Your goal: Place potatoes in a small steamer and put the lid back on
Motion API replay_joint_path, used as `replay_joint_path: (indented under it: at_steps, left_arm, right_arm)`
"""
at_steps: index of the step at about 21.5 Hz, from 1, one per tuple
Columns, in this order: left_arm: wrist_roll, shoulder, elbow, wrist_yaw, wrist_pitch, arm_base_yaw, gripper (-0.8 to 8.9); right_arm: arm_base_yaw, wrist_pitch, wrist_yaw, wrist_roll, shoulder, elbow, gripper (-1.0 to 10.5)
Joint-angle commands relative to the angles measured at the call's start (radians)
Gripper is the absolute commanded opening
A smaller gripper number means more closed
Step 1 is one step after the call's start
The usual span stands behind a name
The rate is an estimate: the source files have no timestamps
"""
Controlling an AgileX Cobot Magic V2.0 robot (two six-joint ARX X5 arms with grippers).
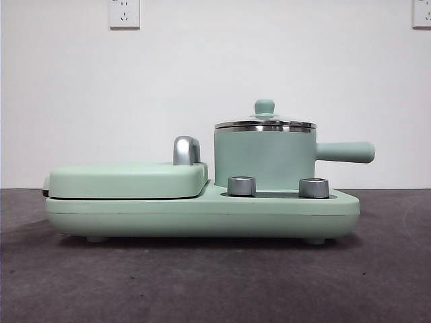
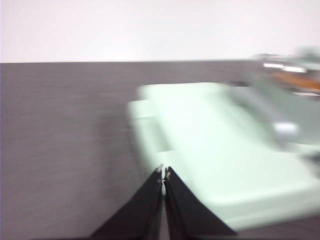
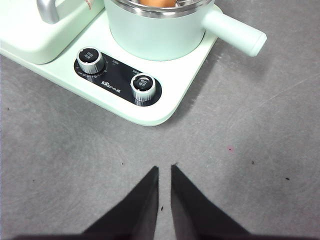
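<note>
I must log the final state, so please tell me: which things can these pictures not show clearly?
- Orange-brown potato: right wrist view's edge cuts it; the mint-green cylindrical steamer wall hides it in front view.
- Clear glass lid: front view shows only rim and knob.
- Left wrist view: motion blur smears the flat mint-green griddle cover.

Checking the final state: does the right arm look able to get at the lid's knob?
Probably yes. The knob stands bare atop the lid on the steamer; the right gripper is over open table before it.
</note>
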Motion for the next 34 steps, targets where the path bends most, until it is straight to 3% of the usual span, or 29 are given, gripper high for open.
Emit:
replay_joint_path:
  at_steps: [1,5,20,22,24,30,34]
  left_arm:
    - [0.013,-0.156,-0.119,-0.085,0.021,0.048,0.06]
    - [0.01,-0.319,-0.25,-0.098,0.027,0.118,0.06]
    - [0.01,-0.314,-0.283,-0.096,-0.029,0.123,0.06]
    - [0.01,-0.314,-0.283,-0.096,-0.029,0.123,0.06]
    - [0.01,-0.314,-0.283,-0.096,-0.03,0.123,0.06]
    - [0.01,-0.314,-0.283,-0.096,-0.029,0.123,0.06]
    - [0.01,-0.314,-0.283,-0.096,-0.029,0.123,0.06]
  right_arm:
    - [0.006,0.01,0.0,0.013,0.003,0.007,0.4]
    - [0.006,0.01,0.0,0.013,0.003,0.007,0.4]
    - [0.005,0.021,0.003,0.004,0.003,0.007,0.4]
    - [-0.021,0.079,0.061,-0.03,-0.016,0.005,0.4]
    - [-0.083,0.211,0.061,-0.06,-0.056,-0.054,0.4]
    - [-0.355,0.666,0.053,-0.057,-0.342,-0.501,0.4]
    - [-0.426,0.802,0.053,-0.057,-0.457,-0.66,0.4]
